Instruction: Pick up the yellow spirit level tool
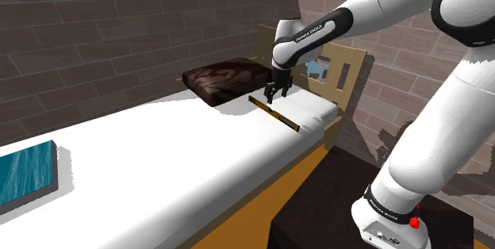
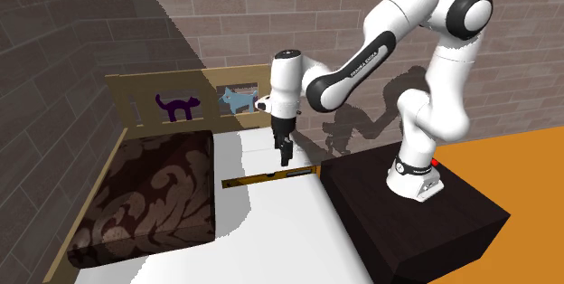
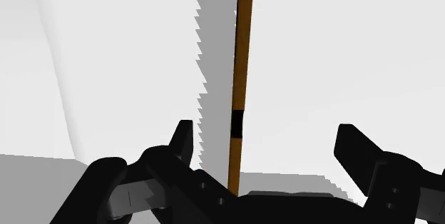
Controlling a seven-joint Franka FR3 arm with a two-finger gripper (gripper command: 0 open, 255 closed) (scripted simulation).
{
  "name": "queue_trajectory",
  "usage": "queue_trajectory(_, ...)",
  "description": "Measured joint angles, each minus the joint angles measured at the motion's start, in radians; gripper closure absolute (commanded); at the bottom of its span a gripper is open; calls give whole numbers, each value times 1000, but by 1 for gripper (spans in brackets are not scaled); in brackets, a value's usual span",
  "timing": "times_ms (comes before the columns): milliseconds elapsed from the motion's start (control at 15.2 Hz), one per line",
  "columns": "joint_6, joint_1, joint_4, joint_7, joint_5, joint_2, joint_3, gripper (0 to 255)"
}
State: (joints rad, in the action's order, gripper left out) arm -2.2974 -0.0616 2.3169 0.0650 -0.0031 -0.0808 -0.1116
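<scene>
In the shoulder view, my black two-finger gripper (image 1: 278,90) hangs just above the long, thin yellow-orange spirit level (image 1: 275,114), which stands on its long narrow edge on the white bed (image 1: 159,168).

In the second exterior view, the spirit level (image 2: 271,176) runs crosswise from the dark brown patterned pillow (image 2: 149,201) toward the bed's edge, right under me.

In the wrist view, my fingers (image 3: 184,140) stand spread. The spirit level (image 3: 242,65) runs lengthwise between them, square to my closing line and nearer one finger.
</scene>
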Motion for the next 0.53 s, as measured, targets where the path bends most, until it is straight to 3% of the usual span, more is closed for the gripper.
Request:
queue_trajectory(330,-77,-10,-99,48,49,182,-11,0)
queue_trajectory(528,-113,-11,-106,56,60,225,-9,0)
